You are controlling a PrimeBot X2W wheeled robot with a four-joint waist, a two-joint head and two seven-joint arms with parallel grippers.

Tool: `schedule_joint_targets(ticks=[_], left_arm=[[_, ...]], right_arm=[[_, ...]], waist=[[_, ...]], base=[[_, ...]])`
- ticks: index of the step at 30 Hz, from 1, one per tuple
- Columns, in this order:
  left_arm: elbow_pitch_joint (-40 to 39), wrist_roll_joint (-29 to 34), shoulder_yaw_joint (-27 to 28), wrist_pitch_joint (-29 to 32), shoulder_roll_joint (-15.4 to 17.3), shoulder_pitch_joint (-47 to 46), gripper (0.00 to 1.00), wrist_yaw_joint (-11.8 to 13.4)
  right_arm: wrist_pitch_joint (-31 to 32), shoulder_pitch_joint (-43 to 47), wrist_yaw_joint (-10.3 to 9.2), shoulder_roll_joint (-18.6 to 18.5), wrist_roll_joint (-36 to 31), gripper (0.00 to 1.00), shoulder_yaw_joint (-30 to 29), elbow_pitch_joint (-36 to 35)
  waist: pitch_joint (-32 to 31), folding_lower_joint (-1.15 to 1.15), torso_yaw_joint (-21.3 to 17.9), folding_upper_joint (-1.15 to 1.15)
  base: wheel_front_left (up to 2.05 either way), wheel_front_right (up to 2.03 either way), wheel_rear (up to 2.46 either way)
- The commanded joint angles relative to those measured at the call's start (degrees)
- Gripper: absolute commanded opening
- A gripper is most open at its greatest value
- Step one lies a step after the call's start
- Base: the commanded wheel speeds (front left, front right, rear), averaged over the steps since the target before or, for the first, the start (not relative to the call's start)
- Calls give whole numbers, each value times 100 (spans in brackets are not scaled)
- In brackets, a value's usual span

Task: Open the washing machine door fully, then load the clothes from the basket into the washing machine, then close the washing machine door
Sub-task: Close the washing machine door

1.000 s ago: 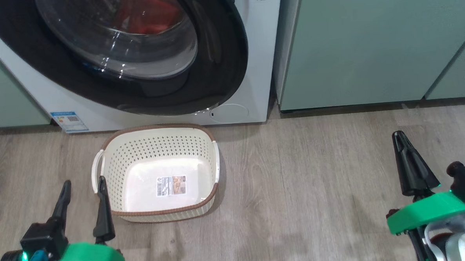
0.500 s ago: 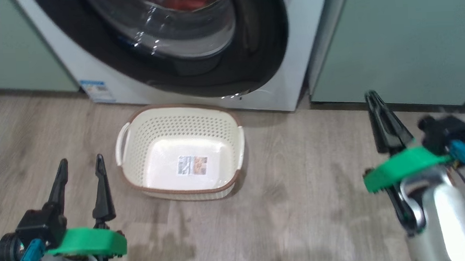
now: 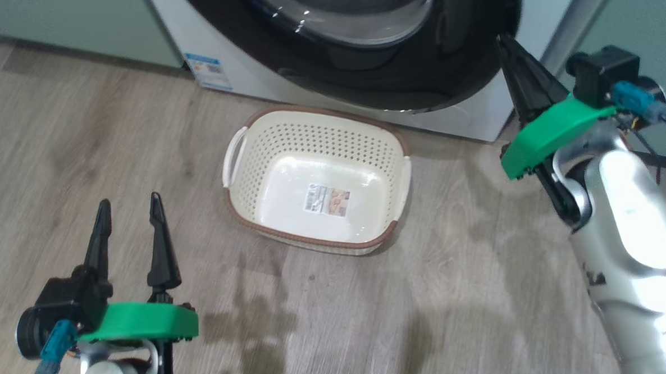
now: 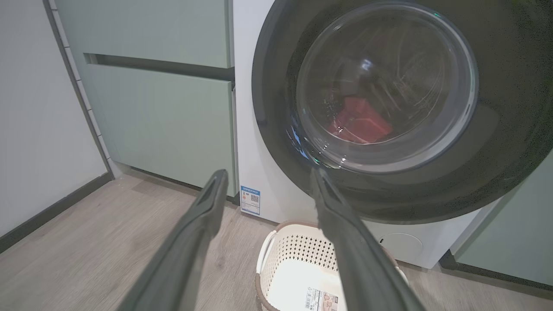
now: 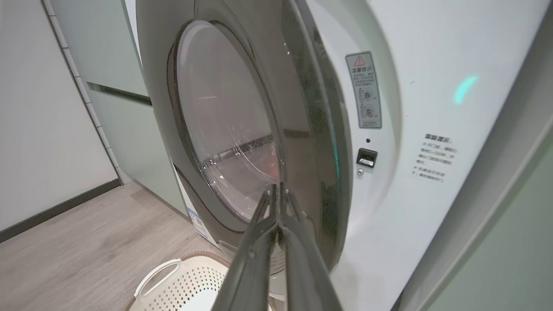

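The cream basket (image 3: 320,145) stands on the floor in front of the white washing machine (image 3: 476,119), showing only its label. The black-rimmed door (image 3: 362,79) covers the drum. Red clothes (image 4: 358,123) lie behind its glass. In the right wrist view the door (image 5: 311,129) stands a little off the front, with the latch slot bare beside it. My right gripper (image 3: 501,38) is shut on nothing, tips close to the door's right edge. Its joined tips (image 5: 277,186) point at the rim. My left gripper (image 3: 128,202) hangs open, left of the basket and clear of it.
Pale green cabinets (image 4: 164,121) flank the machine on its left, and another one (image 5: 497,259) stands on its right. A white wall with dark skirting (image 4: 43,129) runs further left. Wooden floor (image 3: 455,271) spreads around the basket. A blue sticker (image 3: 207,71) marks the machine's lower corner.
The head camera has swung, shifting the whole picture. My right gripper has moved forward to the door's right edge and closed fully. The left gripper stays open.
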Motion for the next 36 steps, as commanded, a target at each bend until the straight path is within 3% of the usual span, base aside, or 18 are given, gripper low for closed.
schedule_joint_targets(ticks=[1,18,36], left_arm=[[-142,-31,198,-82,10,-264,100,-22],[-24,74,213,-120,-236,-516,100,-212],[-21,171,285,-121,-491,-792,100,-464]], right_arm=[[-93,-300,0,-17,41,0,122,-52],[-446,-1538,0,-284,141,0,126,1343],[-532,-2910,0,-600,-251,0,-422,2564]], waist=[[82,0,123,0],[292,0,425,0],[755,0,608,0]], base=[[0,0,0],[0,0,0],[0,0,0]])
